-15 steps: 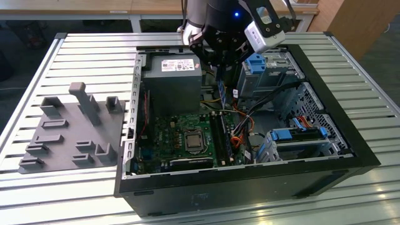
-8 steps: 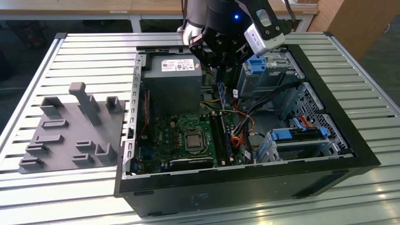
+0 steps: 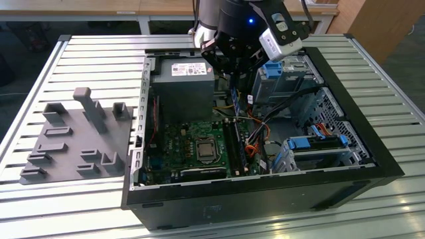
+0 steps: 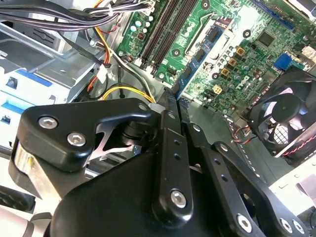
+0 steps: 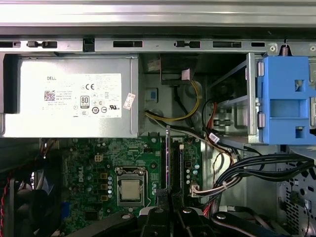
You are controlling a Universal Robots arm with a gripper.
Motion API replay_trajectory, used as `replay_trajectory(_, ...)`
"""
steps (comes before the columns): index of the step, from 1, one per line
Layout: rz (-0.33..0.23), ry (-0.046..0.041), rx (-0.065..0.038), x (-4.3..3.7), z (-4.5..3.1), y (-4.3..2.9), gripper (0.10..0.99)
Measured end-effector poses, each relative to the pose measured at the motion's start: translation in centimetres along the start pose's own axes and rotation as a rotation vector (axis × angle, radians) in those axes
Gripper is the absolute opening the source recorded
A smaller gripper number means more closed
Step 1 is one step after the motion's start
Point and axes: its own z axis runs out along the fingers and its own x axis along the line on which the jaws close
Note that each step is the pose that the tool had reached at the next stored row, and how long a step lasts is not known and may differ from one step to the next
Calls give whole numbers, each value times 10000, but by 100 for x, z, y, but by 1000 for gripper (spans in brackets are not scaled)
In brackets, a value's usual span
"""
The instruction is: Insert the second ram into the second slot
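My gripper (image 3: 234, 74) hangs over the open computer case, above the far end of the motherboard. It is shut on the second ram (image 3: 234, 98), a thin blue stick that points down from the fingers towards the board. The first wrist view shows the second ram (image 5: 168, 158) edge-on as a narrow line running out from my gripper (image 5: 169, 196), over the long dark memory slots (image 5: 179, 163). Beyond my gripper (image 4: 173, 106) in the second wrist view, the stick's blue edge (image 4: 195, 66) runs beside the slots (image 4: 165, 29). The stick is above the board, not seated in a slot.
A grey power supply (image 3: 182, 87) sits close beside the gripper, and blue drive brackets (image 3: 273, 69) stand on the other side. Bundled cables (image 5: 256, 168) lie next to the slots. The processor socket (image 3: 204, 149) and a fan (image 4: 284, 116) are nearby. A grey fixture (image 3: 73, 139) lies outside the case.
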Motion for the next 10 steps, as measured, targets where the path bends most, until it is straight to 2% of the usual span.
replay_trajectory(10,0,0,0,0,35,-17,133)
